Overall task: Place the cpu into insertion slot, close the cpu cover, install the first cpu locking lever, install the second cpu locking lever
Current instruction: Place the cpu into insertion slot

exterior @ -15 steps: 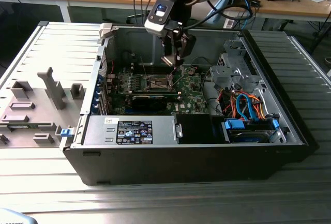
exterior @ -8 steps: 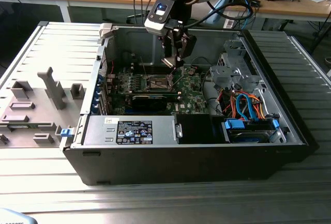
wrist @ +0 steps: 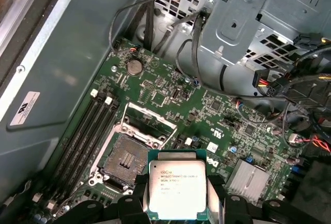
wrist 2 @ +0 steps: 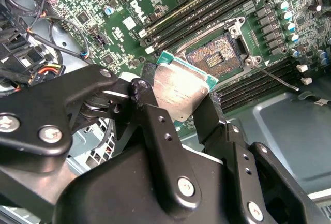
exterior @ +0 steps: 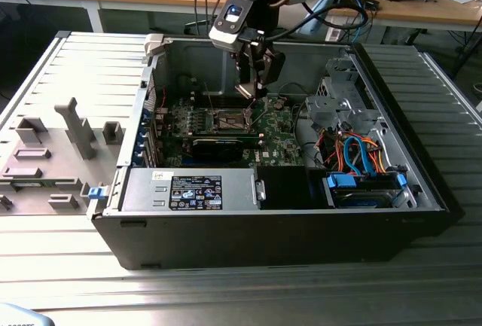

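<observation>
In the exterior view, the arm is reaching down into the open computer case (exterior: pixel 226 228) sitting on the tabletop (exterior: pixel 226 296), and the pincer (exterior: pixel 252 89) is hanging over the green board (exterior: pixel 280 134), at about 1 o'clock from the insertion slot (exterior: pixel 232 120). In the second wrist view, the pincer (wrist 2: pixel 178 100) is gripping the cpu (wrist 2: pixel 181 85) by two opposite edges with its black fingers (wrist 2: pixel 155 118). The chip is hovering tilted, near the uncovered insertion slot (wrist 2: pixel 217 56) and apart from it, with a thin metal lever (wrist 2: pixel 276 78) standing free beside the slot. In the first wrist view, the cpu (wrist: pixel 177 189) is showing its printed silver face to the camera; being square, it has no long axis. The cpu cover (wrist: pixel 150 115) is standing raised at the far edge of the insertion slot (wrist: pixel 125 159).
</observation>
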{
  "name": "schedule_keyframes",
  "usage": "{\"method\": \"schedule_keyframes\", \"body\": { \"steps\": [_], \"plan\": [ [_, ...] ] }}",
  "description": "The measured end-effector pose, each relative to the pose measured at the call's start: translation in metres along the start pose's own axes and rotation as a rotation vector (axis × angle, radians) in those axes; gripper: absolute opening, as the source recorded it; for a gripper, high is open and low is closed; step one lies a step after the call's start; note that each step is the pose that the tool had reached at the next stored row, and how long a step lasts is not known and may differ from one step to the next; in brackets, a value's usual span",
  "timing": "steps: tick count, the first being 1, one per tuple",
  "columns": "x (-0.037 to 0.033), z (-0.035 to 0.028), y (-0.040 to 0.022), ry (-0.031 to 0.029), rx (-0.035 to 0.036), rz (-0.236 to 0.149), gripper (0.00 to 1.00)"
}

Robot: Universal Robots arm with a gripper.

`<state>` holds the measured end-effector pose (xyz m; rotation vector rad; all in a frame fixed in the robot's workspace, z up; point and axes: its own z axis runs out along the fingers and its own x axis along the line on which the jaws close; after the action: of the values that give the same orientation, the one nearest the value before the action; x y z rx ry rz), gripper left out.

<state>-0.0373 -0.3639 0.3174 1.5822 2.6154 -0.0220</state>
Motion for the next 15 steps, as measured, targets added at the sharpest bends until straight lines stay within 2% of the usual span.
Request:
{"method": "schedule_keyframes", "body": {
  "steps": [15],
  "plan": [
    [0.0000, 0.0004, 0.0000, -0.0019, 0.0047, 0.059, 0.54]
  ]
}}
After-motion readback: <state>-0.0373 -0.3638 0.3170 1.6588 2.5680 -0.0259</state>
